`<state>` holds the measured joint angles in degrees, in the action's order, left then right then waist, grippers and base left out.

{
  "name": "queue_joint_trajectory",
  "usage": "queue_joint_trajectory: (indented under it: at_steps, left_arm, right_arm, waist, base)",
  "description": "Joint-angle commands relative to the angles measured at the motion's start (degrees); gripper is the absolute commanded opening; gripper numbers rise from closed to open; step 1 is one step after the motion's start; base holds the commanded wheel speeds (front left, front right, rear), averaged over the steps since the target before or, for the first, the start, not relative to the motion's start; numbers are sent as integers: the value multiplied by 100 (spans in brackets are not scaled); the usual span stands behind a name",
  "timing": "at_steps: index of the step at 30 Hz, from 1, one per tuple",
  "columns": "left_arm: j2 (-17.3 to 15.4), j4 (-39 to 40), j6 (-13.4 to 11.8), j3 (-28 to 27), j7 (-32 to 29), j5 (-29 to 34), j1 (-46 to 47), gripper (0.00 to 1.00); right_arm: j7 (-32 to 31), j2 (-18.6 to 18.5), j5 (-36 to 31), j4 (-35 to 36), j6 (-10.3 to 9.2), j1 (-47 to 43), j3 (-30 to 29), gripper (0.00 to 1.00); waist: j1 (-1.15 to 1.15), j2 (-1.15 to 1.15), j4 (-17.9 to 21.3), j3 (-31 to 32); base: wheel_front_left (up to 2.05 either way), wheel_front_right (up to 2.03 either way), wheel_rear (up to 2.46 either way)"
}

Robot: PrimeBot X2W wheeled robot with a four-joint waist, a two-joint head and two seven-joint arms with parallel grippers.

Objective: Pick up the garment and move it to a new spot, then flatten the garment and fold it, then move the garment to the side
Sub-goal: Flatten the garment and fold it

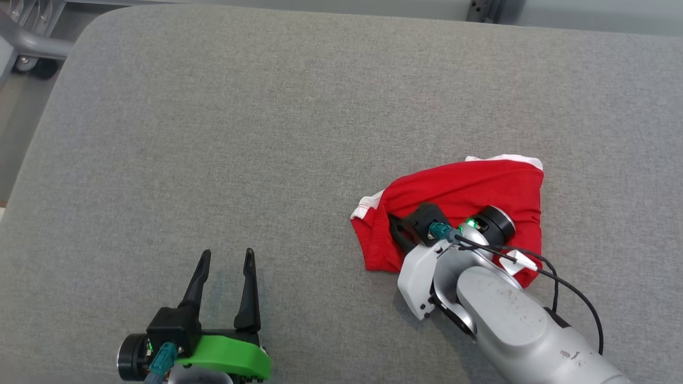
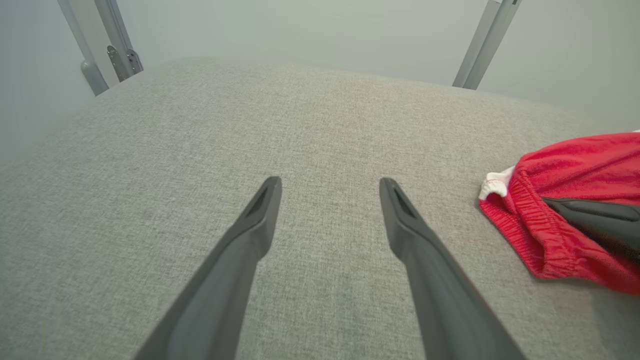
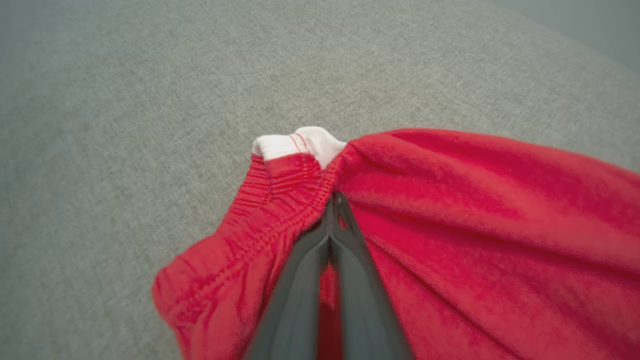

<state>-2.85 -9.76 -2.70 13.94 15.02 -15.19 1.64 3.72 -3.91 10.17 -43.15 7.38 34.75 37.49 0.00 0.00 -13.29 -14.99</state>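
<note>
There was one garment, a crumpled red fabric piece with an elastic gathered waistband and white trim (image 1: 469, 186). It lay in a loose heap on the right half of the wide grey woven-fabric surface (image 1: 267, 133), nearer the robot's edge than the far one. In the head view two patches of white showed on it, one at its left corner and one along its far edge.

Two grippers were in sight. The right gripper (image 1: 397, 226) reached into the heap from the near side. In the right wrist view its two dark fingers (image 3: 350, 260) were pressed tightly together, pinching a fold of red cloth just behind the gathered waistband, close to the white corner. The cloth rested on the surface around the pinch; whether the pinched fold was raised off it could not be told.

The left gripper (image 1: 227, 253) hung over bare grey surface at the lower left, well apart from the garment, its two fingers spread wide with nothing between them.

Beyond the far edge, the left wrist view showed three grey metal frame posts (image 2: 485, 45), two at the left and one at the right.
</note>
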Motion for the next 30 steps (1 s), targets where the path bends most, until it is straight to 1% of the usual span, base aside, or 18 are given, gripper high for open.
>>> queue_joint_trajectory:
  at_steps: [1, 8, 12, 17, 20, 22, 23, 24, 25, 26, 27, 28, 30]
  left_arm:
    - [-13, 12, -29, -43, 17, -46, -68, 100]
    - [-14, 56, -53, -172, 17, -3, -230, 100]
    - [-16, 45, -30, -272, 16, 54, -331, 100]
    - [-14, 58, 5, -440, 17, 126, -527, 100]
    - [-15, 96, 20, -538, 17, 158, -631, 100]
    - [-15, 127, 19, -601, 16, 166, -744, 100]
    - [-14, 150, 16, -626, 17, 167, -783, 100]
    - [-14, 172, 13, -644, 17, 174, -817, 100]
    - [-14, 195, 16, -670, 17, 182, -846, 100]
    - [-14, 226, 23, -692, 16, 178, -861, 100]
    - [-15, 258, 23, -714, 17, 184, -882, 100]
    - [-14, 280, 14, -738, 16, 180, -903, 100]
    - [-15, 340, -3, -792, 17, 178, -913, 100]
  right_arm:
    - [45, -83, 77, -9, 19, -161, 83, 0]
    - [275, -391, 229, 407, 11, -421, 175, 0]
    - [500, -588, 283, 904, 11, -764, -94, 0]
    - [616, -956, 183, 1756, 11, -1478, -758, 0]
    - [731, -1168, 99, 2261, 11, -1993, -1362, 0]
    - [879, -1286, -31, 2566, 11, -2394, -1868, 1]
    - [957, -1336, -150, 2703, 11, -2570, -2131, 17]
    - [1017, -1324, -224, 2802, 11, -2768, -2398, 22]
    - [1065, -1297, -303, 2888, 11, -2964, -2653, 31]
    - [1102, -1274, -392, 2979, 12, -3113, -2904, 54]
    - [1126, -1239, -475, 3047, 11, -3266, -3120, 91]
    - [1145, -1178, -530, 3098, 11, -3423, -3342, 100]
    - [1148, -1070, -639, 3335, 11, -3621, -3686, 100]
  waist:
    - [0, 0, 74, 72]
    - [0, 0, 385, 320]
    - [0, 0, 555, 510]
    - [0, 0, 770, 789]
    - [0, 0, 871, 956]
    - [0, 0, 936, 1064]
    - [0, 0, 968, 1105]
    - [0, 0, 997, 1144]
    - [0, 0, 1023, 1177]
    - [0, 0, 1041, 1200]
    - [0, 0, 1054, 1226]
    - [0, 0, 1066, 1254]
    - [0, 0, 1082, 1304]
  base:
    - [0, 0, 0]
    - [0, 0, 0]
    - [0, 0, 0]
    - [0, 0, 0]
    - [0, 0, 0]
    - [0, 0, 0]
    - [0, 0, 0]
    - [0, 0, 0]
    - [0, 0, 0]
    - [0, 0, 0]
    - [0, 0, 0]
    - [0, 0, 0]
    - [0, 0, 0]
